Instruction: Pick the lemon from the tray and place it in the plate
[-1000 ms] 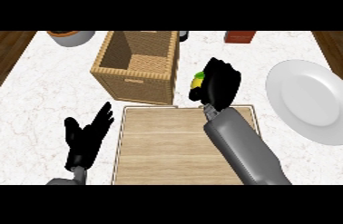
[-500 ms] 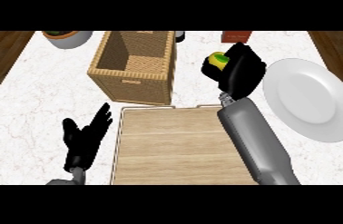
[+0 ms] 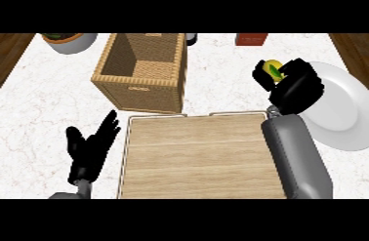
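a woven wicker basket [image 3: 140, 84] stands on the white marble counter [image 3: 43, 103]. a round grey pot with greenery [image 3: 70, 41] sits far left, a small reddish-brown box [image 3: 251, 39] at the far edge, a dark object [image 3: 191, 38] behind the basket.

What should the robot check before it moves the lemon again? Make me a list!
1. Lemon held by right hand: ok, fingers curl round it.
2. Lemon above the plate: not ok, it is just left of the rim.
3. Lemon off the tray: ok.
4. Left hand out of the way: ok, open beside the tray.
5. Basket out of the path: ok, far left of the plate.
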Motion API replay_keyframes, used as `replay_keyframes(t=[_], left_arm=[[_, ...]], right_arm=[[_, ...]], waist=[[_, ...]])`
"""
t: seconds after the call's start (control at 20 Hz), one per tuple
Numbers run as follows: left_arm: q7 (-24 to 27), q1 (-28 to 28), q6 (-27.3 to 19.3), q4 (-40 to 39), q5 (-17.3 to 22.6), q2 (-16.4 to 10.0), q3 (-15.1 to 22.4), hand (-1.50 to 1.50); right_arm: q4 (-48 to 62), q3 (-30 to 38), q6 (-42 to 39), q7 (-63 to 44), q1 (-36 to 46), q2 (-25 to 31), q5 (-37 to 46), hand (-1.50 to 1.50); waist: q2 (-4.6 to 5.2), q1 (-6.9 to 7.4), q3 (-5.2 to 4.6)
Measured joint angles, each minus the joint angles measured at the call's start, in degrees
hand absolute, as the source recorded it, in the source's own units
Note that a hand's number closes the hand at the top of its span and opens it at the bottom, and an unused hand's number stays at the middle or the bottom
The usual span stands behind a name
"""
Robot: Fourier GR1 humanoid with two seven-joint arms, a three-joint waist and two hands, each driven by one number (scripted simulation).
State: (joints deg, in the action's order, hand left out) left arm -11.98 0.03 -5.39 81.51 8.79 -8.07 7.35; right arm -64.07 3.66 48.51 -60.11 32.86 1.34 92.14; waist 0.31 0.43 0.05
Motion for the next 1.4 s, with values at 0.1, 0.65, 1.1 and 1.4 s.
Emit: replay_keyframes(t=[0.1, 0.65, 1.1, 1.4], left_arm=[[0.0, -0.3, 0.2, -0.5, 0.4, -0.3, -0.7, 0.0], [-0.5, -0.4, 0.4, 0.0, -0.5, 0.3, -0.6, 0.0], [-1.0, -1.0, 1.2, -0.1, -0.5, 0.1, -0.9, 0.0], [-0.3, -1.2, 1.4, -0.5, -0.6, 0.6, -0.9, 0.0]], right_arm=[[0.6, 3.0, 2.5, 0.5, -1.4, 2.2, -0.7, 1.5], [14.7, 11.1, 15.6, 14.1, -2.4, 16.0, -21.1, 1.5], [27.2, 13.4, 10.4, 24.5, -0.2, 24.1, -42.3, -1.5], [31.2, 17.6, 2.5, 38.6, -0.3, 25.0, -54.9, -1.5]], waist=[[0.01, -0.16, 0.0], [0.03, 0.35, 0.06], [0.32, 1.06, 0.2], [0.63, 1.45, 0.37]])
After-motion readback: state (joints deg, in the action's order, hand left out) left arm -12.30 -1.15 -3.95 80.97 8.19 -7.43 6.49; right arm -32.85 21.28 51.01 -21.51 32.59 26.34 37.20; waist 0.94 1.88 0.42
